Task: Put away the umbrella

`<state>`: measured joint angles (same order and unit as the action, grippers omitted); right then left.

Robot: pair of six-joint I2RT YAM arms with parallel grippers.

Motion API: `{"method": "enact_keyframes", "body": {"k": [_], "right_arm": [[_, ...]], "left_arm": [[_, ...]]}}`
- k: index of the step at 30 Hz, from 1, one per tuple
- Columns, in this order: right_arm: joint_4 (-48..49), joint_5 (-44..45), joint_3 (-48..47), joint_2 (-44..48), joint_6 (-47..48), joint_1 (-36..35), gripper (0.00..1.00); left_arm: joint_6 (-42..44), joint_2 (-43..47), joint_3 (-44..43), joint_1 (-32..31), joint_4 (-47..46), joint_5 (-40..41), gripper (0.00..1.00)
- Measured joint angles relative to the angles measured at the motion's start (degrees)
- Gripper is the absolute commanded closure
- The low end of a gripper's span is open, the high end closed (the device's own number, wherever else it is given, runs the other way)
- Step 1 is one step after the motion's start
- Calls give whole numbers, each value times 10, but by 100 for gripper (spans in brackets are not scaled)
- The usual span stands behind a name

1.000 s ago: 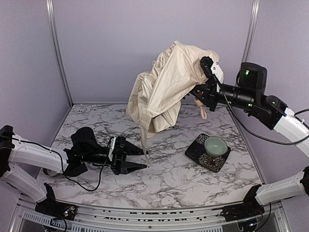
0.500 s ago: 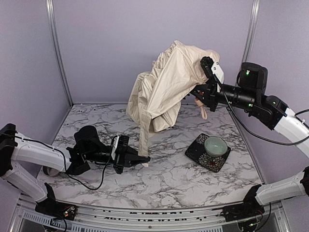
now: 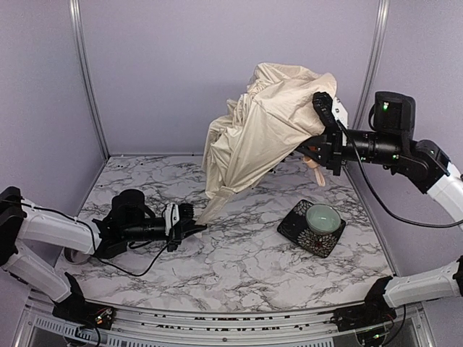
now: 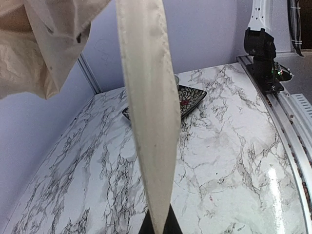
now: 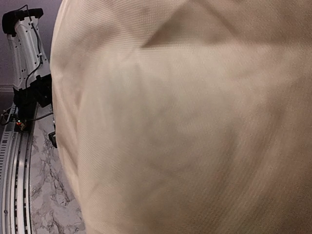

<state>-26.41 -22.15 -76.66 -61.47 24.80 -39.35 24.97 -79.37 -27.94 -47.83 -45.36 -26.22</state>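
My left fingers (image 3: 187, 225) are clamped on a trailing strip of the umbrella (image 3: 268, 123), low over the counter (image 3: 239, 267), holding it taut. My right fingers (image 3: 323, 116) grip it aloft, so the loose canopy hangs between them, probably for gathering.

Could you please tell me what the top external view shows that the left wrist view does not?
Only the top external view shows the right arm's fingers holding the cream-beige fabric umbrella raised above the white marble table. Only the left wrist view shows, close up, the left arm's fingers shut on a narrow cream fabric strip of it. Both show the umbrella's canopy, the dark patterned square plate and the table.
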Motion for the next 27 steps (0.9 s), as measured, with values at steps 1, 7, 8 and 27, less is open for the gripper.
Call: {"method": "enact_keyframes", "body": {"k": [1, 7, 8, 27], "right_arm": [[-11, -23, -4, 0, 7, 0, 100], [-73, -109, -11, -24, 30, -21, 100], [-85, -104, -15, -32, 34, -34, 100], [-57, 296, -42, -59, -13, -11, 100]], "left_arm": [[12, -10, -6, 5, 9, 8, 100], [58, -49, -48, 45, 34, 30, 100], [64, -54, -55, 54, 37, 32, 100], [127, 2, -87, -8, 223, -35, 100]]}}
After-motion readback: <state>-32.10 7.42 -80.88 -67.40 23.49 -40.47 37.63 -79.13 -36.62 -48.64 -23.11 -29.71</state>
